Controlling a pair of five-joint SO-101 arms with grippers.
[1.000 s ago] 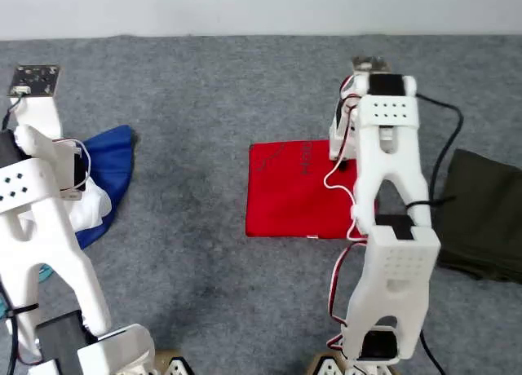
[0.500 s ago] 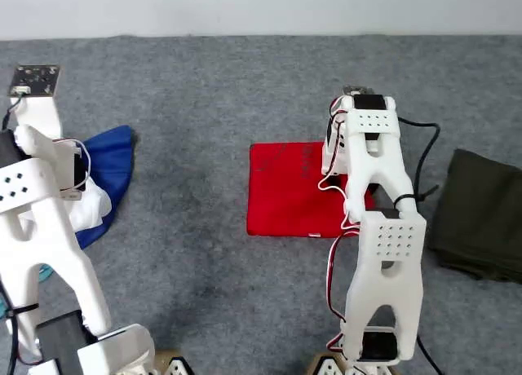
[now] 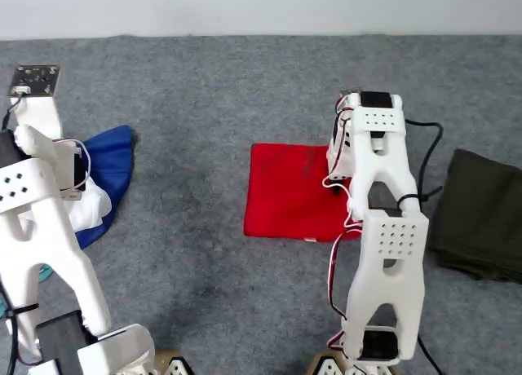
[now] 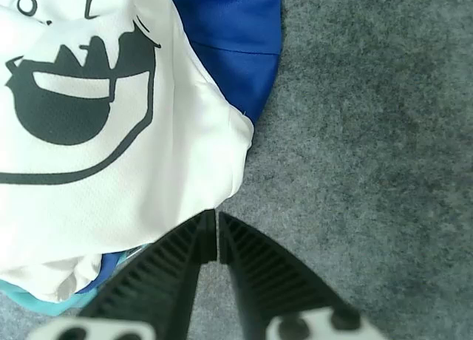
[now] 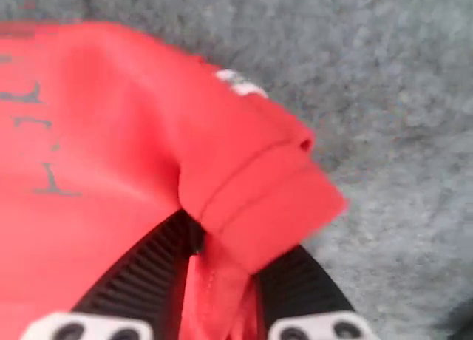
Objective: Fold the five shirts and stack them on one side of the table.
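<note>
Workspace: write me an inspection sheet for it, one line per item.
Surface: grey carpet-like table.
Job's things: red shirt folded flat mid-table. Dark green shirt folded at the right edge. Blue shirt and white shirt heaped at the left, with teal cloth peeking from under them.
Clutter: nothing seen.
Grippers: right gripper shut on the red shirt's edge. Left gripper shut and empty, beside the white shirt's hem.
Cables: wires and a black cable run loose along the right arm.
Surroundings: pale wall beyond the table's far edge.
</note>
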